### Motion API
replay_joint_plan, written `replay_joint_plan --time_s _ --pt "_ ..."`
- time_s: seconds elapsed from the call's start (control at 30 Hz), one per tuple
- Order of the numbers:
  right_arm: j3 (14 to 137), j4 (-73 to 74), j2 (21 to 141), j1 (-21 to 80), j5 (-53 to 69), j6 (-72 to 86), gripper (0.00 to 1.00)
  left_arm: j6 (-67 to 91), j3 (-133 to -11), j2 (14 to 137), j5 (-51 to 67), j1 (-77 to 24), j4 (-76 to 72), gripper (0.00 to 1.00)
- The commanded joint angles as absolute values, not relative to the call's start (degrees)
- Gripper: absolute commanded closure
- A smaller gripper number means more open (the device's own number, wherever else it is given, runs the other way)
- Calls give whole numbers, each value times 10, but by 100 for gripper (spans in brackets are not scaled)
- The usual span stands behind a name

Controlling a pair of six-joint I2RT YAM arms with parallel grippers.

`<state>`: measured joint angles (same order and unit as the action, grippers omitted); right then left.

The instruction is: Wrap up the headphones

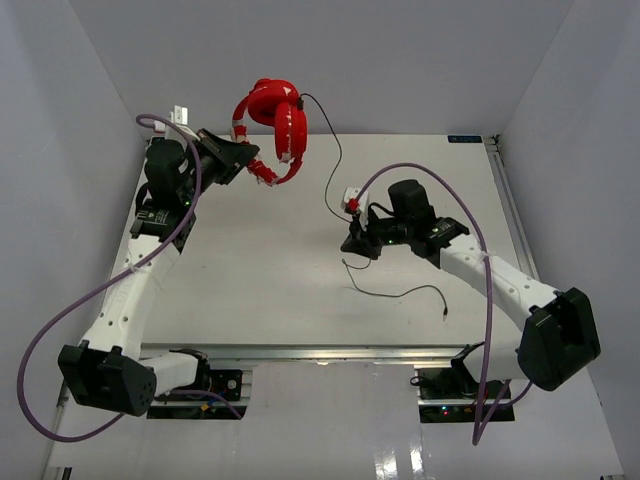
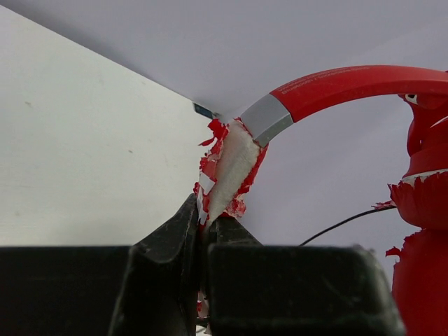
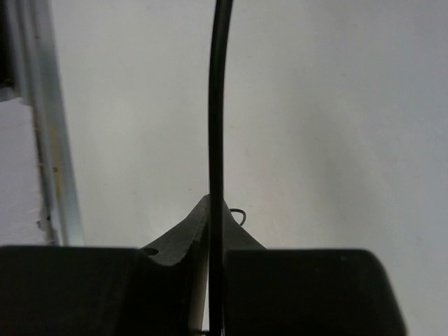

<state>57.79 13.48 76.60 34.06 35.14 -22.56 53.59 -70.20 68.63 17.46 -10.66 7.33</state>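
Headphones [image 1: 288, 128] in left fingers [image 2: 168, 241], cable [image 3: 218, 105] in right fingers [image 3: 183, 243]

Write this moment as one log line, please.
left gripper: shut on headband | right gripper: shut on cable | headphones: held above table

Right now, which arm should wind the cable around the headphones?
Right. The right gripper is shut on the thin black cable, so it can probably lead the wrap. The left gripper is clamped on the worn headband of the headphones, so it better serves as the anchor.
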Motion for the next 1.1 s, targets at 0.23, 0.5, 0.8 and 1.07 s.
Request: replay_joint_plan --time_s 0.23,0.5,0.8,1.07 --pt "560 291 726 424 -291 -459 92 403 -700 799 -44 -130 97 100" --pt "572 225 758 479 -414 -573 92 278 -741 941 -100 -236 171 100" --pt "705 312 811 536 -341 -567 92 235 -795 1030 -59 -309 192 100" --pt "738 318 805 514 -263 -519 92 221 -748 1006 18 -362 154 100"
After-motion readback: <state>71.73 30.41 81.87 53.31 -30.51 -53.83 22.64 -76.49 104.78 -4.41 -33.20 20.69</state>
